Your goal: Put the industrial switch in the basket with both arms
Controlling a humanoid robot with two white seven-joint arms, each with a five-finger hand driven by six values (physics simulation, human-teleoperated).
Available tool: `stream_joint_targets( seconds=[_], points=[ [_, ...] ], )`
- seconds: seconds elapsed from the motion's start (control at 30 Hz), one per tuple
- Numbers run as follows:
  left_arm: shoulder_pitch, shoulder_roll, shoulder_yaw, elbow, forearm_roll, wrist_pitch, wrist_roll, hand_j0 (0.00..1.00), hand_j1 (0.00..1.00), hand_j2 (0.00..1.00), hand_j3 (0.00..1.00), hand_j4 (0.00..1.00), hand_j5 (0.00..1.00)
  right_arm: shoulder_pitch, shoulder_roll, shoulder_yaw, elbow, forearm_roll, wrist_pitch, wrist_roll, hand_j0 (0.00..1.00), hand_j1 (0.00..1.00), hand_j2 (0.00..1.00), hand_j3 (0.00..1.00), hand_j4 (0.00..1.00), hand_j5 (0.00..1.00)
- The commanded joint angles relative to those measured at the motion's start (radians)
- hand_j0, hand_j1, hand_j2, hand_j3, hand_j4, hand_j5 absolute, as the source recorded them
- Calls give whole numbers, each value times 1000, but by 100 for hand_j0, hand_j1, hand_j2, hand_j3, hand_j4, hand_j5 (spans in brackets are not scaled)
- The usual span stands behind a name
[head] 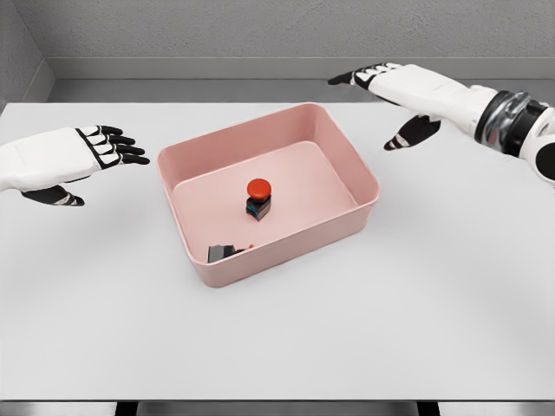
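Eyeing industrial switch (257, 198) inside basket (364, 178), upright: looks light, rigid, cap slippery; I'd pinch dark base. Left hand (74, 156) at 9 o'clock, right hand (401, 91) at 1, fingers released, holding nothing.

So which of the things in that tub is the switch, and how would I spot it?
Find the pink basket in the middle of the white table. The industrial switch stands near the centre of its floor. Its round red mushroom cap on a dark body sets it apart from the smaller dark piece, which lies in the basket's front left corner.
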Motion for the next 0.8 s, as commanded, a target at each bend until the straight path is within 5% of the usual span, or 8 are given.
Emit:
stream_joint_targets(
  seconds=[0.0,0.23,0.77],
  points=[
    [0,1,1,0,6,1,1,100,100,100,100,100,100,2,-13,-41,-1,-3,-7,0,100,100,100,100,100,100],
    [0,1,-2,-1,8,1,1,100,100,100,100,100,100,244,-56,-293,4,-3,-129,0,100,100,100,100,100,100],
    [14,9,-4,-15,0,1,-6,100,100,100,100,100,100,337,-56,-374,14,3,-175,0,100,100,100,100,100,100]
  ],
)
